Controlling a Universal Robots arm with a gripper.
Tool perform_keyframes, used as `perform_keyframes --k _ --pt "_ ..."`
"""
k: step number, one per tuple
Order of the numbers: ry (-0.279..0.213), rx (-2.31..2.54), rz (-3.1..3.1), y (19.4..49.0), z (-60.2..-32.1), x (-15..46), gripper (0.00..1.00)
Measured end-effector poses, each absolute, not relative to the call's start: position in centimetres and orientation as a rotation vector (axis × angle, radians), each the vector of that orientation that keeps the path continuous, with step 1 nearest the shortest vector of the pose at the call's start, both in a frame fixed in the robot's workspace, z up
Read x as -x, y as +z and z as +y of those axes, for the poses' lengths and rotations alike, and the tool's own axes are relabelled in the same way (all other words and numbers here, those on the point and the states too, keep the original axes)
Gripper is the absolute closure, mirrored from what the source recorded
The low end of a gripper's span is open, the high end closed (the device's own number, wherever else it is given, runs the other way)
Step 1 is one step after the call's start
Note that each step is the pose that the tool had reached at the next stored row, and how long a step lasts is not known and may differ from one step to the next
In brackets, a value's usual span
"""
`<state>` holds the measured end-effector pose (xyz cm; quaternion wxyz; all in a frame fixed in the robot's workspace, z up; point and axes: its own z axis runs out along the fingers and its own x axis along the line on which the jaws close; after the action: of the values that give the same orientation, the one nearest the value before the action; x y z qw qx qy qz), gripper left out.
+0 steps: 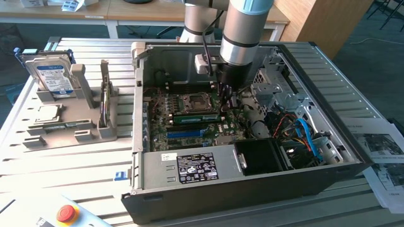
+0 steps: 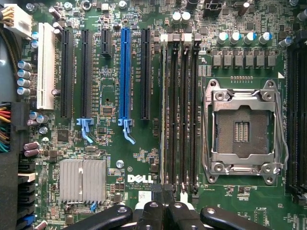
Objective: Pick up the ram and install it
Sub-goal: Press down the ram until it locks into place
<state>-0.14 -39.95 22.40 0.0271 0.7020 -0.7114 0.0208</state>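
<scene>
The computer case (image 1: 252, 189) is a big black metal box with its side off, and it lies on a ribbed gray surface (image 1: 82, 161). Inside it is a flat green board (image 2: 144, 158) full of tiny parts. On that board sits a square socket (image 2: 241, 127) with a shiny silver frame and a dark middle.

The ram (image 1: 194, 117) is a long, thin green stick. It stands on its edge in a long black slot just beside the socket. In the wrist view the ram (image 2: 164, 120) shows as a thin pale line in the slot farthest from the socket. Three more long dark slots lie between it and the socket.

The pincer (image 1: 228, 100) hangs from a fat round silver arm (image 1: 246, 28), near the socket and at one end of the ram. In the wrist view the pincer (image 2: 165, 194) has black fingers pressed together, with the tips over the end of the ram's slot. I cannot tell if they touch the ram.

Farther from the socket than the ram is a long blue slot (image 2: 125, 72), smooth and shiny. Past that is a gray metal block (image 2: 82, 179) with thin ridges.

Well apart from the socket, outside the case toward the exterior view's left, a gray plastic stand (image 1: 63, 132) holds a silver hard drive (image 1: 52, 75) with a blue label, standing up, and a flat square silver chip (image 1: 47, 113).
</scene>
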Motion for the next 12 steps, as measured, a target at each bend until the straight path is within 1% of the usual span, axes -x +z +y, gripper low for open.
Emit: perform_keyframes --k 12 --pt "0.065 -2.169 -2.198 22.18 -39.94 0.14 0.9"
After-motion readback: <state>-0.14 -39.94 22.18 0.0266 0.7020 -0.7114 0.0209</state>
